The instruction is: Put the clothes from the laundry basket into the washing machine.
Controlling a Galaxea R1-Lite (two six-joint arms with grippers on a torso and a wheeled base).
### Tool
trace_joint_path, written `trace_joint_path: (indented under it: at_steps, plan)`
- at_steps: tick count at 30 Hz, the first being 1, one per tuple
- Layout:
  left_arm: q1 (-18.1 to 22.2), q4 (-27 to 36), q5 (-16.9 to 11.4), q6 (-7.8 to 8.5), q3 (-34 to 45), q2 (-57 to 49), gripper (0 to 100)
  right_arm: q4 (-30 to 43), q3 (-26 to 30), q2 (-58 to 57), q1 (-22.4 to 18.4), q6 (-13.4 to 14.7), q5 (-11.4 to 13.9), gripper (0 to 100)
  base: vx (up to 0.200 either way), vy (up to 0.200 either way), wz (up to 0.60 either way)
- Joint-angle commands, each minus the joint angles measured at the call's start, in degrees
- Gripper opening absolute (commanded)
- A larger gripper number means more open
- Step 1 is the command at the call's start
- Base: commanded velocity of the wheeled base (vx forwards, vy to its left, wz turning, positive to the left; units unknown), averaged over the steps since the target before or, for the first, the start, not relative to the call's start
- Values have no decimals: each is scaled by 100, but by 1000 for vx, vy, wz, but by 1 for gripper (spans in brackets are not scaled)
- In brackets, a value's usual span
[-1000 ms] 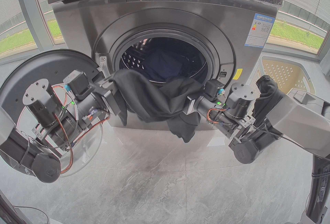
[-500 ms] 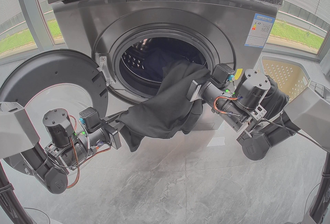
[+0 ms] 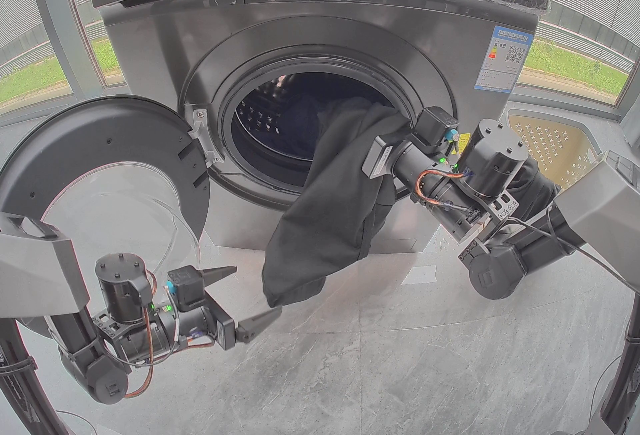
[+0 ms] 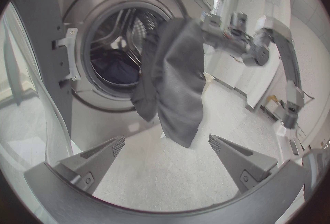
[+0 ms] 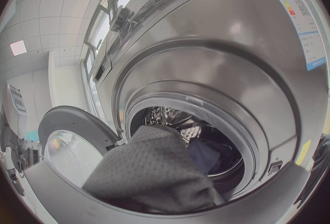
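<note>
Left tool (image 3: pixel 255 290) drops the dark garment (image 3: pixel 333 190)

Freed within the last half second, the left tool has sunk low at the near left, fingers (image 3: pixel 219 272) spread wide and empty. Behind it the door (image 3: pixel 100 136) stands swung open. Right of it the dark garment hangs straight down from the mouth of the washing machine (image 3: pixel 167 56). The right tool (image 3: pixel 377 156) grasps its upper part at the opening's right rim. Far right sits the laundry basket (image 3: pixel 553 146).

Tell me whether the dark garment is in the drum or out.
Mostly out: the right gripper holds the dark garment at the drum mouth, the rest hanging down the washing machine front.
</note>
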Motion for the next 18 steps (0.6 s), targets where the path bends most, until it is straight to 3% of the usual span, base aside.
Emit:
trace_joint_path:
  at_steps: [1, 6, 9, 12, 13, 15, 18]
  plan:
    - [-49, -1, -170, 237, 416, 247, 100, 27, -216, 14, 14, 1, 4, 0, 0, 0, 0]
    - [-85, -10, -231, 246, 345, 230, 100, -26, -146, 58, 49, 10, -22, 0, 0, 0, 0]
    - [-216, -10, -161, 114, -270, 116, 100, -70, 12, 181, 137, 10, -101, 0, 0, 0, 0]
    - [-322, -1, 50, -194, -991, 168, 100, -61, 47, 207, 190, 1, -101, 0, 0, 0, 0]
    - [-322, -1, 50, -194, -991, 168, 100, -61, 47, 207, 190, 1, -101, 0, 0, 0, 0]
    - [-480, -1, 393, -449, -1861, 406, 100, -52, 47, 304, 269, 1, -110, 0, 0, 0, 0]
    - [-568, 17, 489, -519, -2441, 704, 100, -26, 30, 330, 339, 1, -110, 0, 0, 0, 0]
